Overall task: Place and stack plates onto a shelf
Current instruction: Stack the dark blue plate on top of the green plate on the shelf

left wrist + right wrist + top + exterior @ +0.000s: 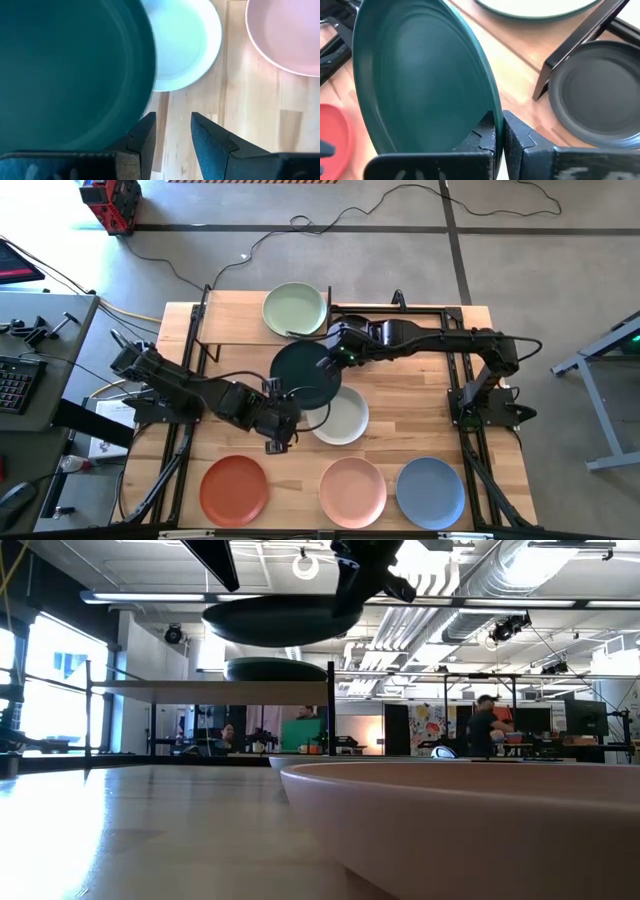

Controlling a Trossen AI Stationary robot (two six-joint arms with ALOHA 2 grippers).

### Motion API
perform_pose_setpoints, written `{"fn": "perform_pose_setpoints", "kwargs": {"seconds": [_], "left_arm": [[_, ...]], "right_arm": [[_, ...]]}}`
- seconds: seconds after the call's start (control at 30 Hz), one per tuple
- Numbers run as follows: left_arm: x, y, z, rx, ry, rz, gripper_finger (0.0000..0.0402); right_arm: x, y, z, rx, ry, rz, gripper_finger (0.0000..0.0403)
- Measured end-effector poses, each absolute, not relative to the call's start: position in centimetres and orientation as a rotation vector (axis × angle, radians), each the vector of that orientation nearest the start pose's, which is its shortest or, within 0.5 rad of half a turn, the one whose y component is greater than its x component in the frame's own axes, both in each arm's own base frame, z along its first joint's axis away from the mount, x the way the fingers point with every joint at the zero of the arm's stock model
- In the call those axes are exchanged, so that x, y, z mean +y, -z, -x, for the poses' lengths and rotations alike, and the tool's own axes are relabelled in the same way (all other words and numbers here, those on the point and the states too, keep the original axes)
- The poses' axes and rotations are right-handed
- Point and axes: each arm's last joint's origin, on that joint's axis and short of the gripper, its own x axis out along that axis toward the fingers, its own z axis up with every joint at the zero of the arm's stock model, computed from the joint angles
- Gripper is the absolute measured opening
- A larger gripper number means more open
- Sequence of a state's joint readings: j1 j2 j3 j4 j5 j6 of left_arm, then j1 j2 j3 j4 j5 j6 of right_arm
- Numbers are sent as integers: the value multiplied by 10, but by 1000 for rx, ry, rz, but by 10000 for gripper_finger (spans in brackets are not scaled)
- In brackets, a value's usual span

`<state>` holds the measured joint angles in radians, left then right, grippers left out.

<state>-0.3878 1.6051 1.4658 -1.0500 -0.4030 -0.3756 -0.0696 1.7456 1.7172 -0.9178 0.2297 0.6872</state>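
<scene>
The right gripper (328, 360) is clamped on the rim of the teal plate (305, 372), holding it in the air above the off-white plate (343, 418) near the shelf (235, 315), which carries the green plate (294, 309), while the left gripper (283, 402), fingers apart, sits beside the teal plate's edge.

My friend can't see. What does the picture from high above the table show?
The right tool pinches a dark teal plate mid-table; the left tool is open beside it. A pale green plate sits on the shelf; off-white, orange, pink and blue plates wait.
</scene>
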Motion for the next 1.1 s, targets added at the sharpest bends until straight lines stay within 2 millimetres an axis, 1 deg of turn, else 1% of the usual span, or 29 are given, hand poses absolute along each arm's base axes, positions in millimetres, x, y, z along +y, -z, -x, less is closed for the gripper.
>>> {"fn": "perform_pose_setpoints", "kwargs": {"seconds": [0.13, 0.27, 0.47, 0.63, 0.73, 0.87, 1.1], "left_arm": [[-110, -306, -295, 1067, -216, -106, 106], [-111, -308, -293, 1048, -236, -130, 98], [-107, -315, -288, 991, -304, -276, 86], [-98, -324, -284, 944, -404, -386, 81], [-88, -330, -280, 924, -464, -418, 81], [-70, -340, -274, 895, -566, -425, 80], [-37, -361, -259, 849, -706, -380, 80]], "right_arm": [[-44, -339, -366, 810, 602, -554, 1], [-62, -339, -364, 817, 601, -566, 1], [-94, -340, -358, 804, 614, -576, 0], [-127, -346, -357, 698, 583, -614, 0], [-148, -353, -355, 597, 562, -651, 0], [-174, -362, -351, 470, 543, -676, 0], [-213, -381, -341, 231, 550, -680, 0]]}}
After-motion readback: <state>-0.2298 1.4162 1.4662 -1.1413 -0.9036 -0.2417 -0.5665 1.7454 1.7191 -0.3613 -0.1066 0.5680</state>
